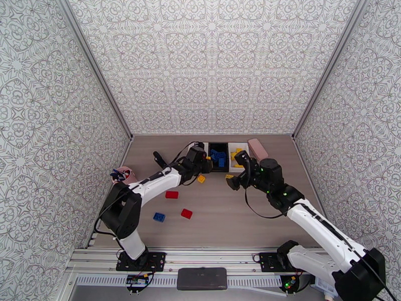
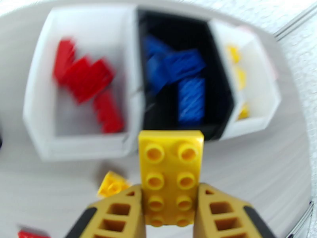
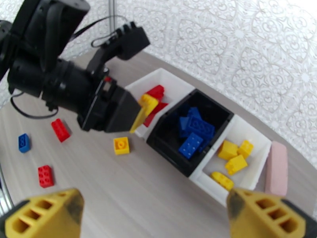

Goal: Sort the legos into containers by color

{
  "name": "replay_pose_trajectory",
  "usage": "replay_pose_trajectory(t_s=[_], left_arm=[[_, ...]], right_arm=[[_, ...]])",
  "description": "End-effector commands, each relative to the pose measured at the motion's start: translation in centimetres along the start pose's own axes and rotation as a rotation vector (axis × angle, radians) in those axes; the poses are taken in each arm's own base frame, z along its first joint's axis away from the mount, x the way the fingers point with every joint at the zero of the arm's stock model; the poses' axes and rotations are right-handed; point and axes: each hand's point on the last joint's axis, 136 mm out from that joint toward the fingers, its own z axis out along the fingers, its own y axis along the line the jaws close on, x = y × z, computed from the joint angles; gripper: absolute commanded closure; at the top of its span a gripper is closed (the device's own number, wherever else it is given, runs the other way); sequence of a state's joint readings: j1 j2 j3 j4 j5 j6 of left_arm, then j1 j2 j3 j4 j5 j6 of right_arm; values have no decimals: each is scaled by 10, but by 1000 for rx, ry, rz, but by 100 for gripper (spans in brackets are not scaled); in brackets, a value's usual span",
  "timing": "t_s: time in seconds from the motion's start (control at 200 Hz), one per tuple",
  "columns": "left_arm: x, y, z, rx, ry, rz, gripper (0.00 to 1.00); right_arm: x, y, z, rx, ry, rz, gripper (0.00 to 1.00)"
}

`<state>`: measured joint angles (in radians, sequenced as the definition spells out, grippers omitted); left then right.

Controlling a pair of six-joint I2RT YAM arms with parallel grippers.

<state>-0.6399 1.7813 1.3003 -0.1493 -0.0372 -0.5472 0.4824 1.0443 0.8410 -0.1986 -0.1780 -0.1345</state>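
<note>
**Yellow's tray: ahead and right**

My left gripper (image 2: 169, 197) is clamped on a yellow brick (image 2: 170, 159). The brick's long axis points ahead at the black tray (image 2: 174, 129). The white tray (image 2: 259, 116) holding yellow legos is just beyond, to the right.

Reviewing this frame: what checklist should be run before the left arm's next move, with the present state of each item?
1. Grip: the left gripper is shut on the yellow brick, with a finger on each side: ok.
2. Brick over its tray: it hangs in front of the tray of reds and the black tray, not over the tray of yellows: not ok.
3. Room in the tray of yellows: bare floor shows between its bricks: ok.
4. Path clear: the right gripper hangs open near the front of that tray; clearance: cannot tell.
5. Sorting so far: each tray holds one colour: ok.
</note>
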Motion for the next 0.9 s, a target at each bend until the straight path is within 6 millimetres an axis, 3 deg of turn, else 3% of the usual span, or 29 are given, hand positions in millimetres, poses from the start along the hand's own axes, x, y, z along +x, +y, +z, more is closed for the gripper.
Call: replay_pose_trajectory(t_s=[0.0, 0.16, 0.425, 0.56, 0.6, 0.775, 0.8, 0.895], left_arm=[[-17, -43, 17, 122, -70, 75, 74], [-33, -74, 38, 189, -124, 119, 74], [-49, -103, 74, 278, -168, 154, 75], [-60, -110, 91, 289, -183, 165, 76], [-52, -106, 107, 275, -156, 164, 76], [-52, -111, 137, 258, -116, 156, 76], [-61, -116, 136, 270, -134, 155, 76], [-60, -117, 146, 266, -133, 152, 76]], right_arm=[[12, -9, -5, 44, 28, 23, 1], [17, -16, -9, 73, 44, 31, 1], [33, -32, -14, 142, 69, 86, 1], [34, -37, -14, 155, 68, 95, 1], [32, -38, -15, 158, 65, 95, 1], [28, -41, -19, 169, 57, 90, 1], [28, -41, -19, 167, 57, 90, 1], [27, -42, -21, 172, 57, 90, 1]])
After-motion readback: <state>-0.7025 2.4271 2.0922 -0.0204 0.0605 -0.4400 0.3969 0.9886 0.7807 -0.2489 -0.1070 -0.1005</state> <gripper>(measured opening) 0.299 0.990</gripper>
